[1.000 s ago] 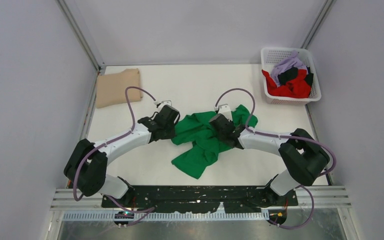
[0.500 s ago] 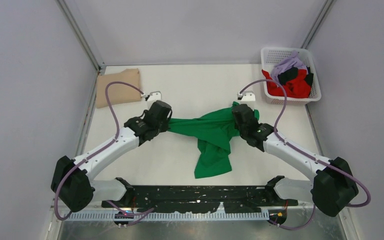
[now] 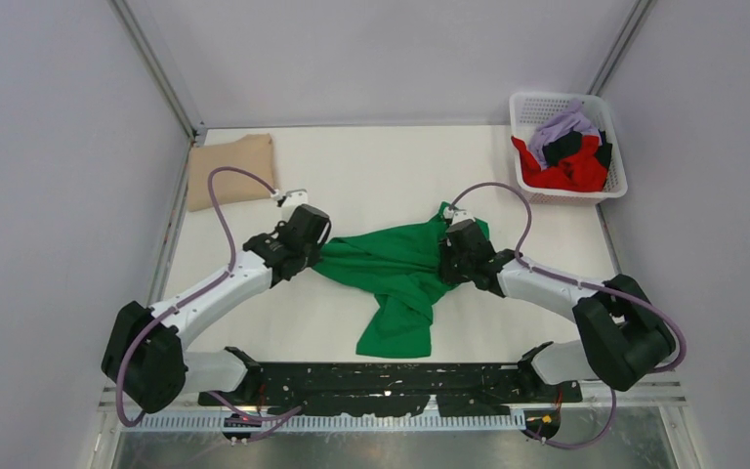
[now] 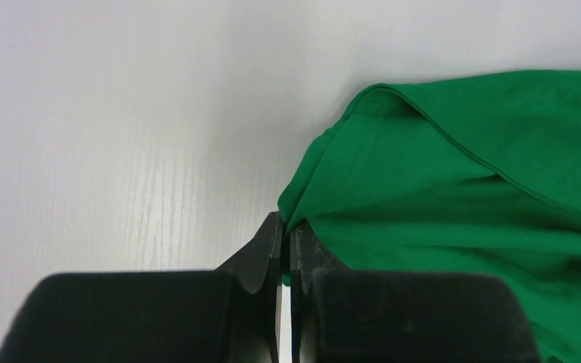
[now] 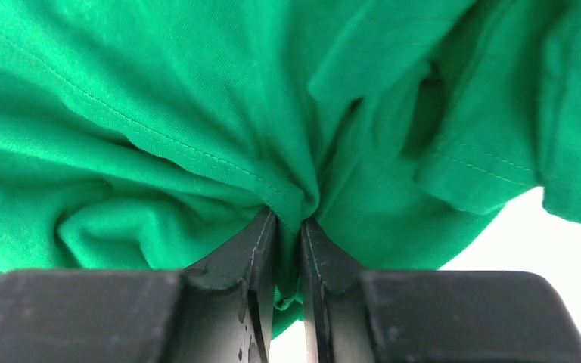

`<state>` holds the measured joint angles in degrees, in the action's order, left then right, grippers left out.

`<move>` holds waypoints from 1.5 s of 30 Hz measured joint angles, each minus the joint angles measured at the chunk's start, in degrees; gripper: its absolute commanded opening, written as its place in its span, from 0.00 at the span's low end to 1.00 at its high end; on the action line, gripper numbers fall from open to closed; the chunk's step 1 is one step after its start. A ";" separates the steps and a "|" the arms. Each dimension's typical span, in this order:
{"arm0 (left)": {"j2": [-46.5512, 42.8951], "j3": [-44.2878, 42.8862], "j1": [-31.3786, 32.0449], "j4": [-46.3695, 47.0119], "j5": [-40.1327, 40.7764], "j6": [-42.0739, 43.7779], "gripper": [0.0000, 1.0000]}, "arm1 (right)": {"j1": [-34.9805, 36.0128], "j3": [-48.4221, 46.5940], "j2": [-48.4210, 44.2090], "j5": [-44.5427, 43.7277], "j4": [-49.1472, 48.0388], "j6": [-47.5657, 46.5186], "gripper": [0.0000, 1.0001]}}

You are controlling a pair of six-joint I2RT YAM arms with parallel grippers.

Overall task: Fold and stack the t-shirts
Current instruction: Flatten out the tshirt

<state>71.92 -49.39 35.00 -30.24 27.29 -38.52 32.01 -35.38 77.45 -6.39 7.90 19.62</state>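
Pulling harder, you could lose the green t-shirt (image 3: 391, 264): your left gripper (image 4: 284, 231) pinches just its edge farthest from the white basket (image 3: 537, 96); your right gripper (image 5: 287, 223) clamps a bunched fold.

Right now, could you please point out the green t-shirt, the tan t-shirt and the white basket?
green t-shirt (image 3: 391, 256): top view, on its bunched middle.
tan t-shirt (image 3: 230, 172): top view, on the middle of the cloth.
white basket (image 3: 574, 195): top view, on its near wall.
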 measured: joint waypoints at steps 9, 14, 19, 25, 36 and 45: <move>1.81 0.72 -0.26 1.84 -1.99 1.49 0.00 | 0.24 -0.09 -2.56 1.79 -0.35 -0.59 0.50; -0.28 2.08 -0.33 3.41 -3.10 1.86 0.00 | 0.28 -0.31 -5.81 1.84 -1.81 -1.07 0.50; -1.38 2.36 -0.66 4.24 -3.93 2.58 0.00 | 0.28 -0.31 -4.13 1.77 -2.73 -1.07 0.50; -1.99 2.73 -0.76 4.31 -4.35 2.99 0.00 | 0.28 -0.31 -1.46 1.14 -2.03 -1.16 0.30; -4.07 1.92 -0.94 3.37 -3.89 3.34 0.00 | 0.31 -1.75 -8.96 -4.74 0.76 -1.68 0.05; -16.28 -16.41 -0.94 0.33 -0.13 9.97 0.00 | 0.39 -15.82 -28.59 -13.81 3.91 -7.37 0.05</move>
<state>55.64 -65.80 34.06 -29.91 27.16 -28.56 32.40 -51.20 48.86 -20.21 11.81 12.25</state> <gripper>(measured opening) 0.029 0.073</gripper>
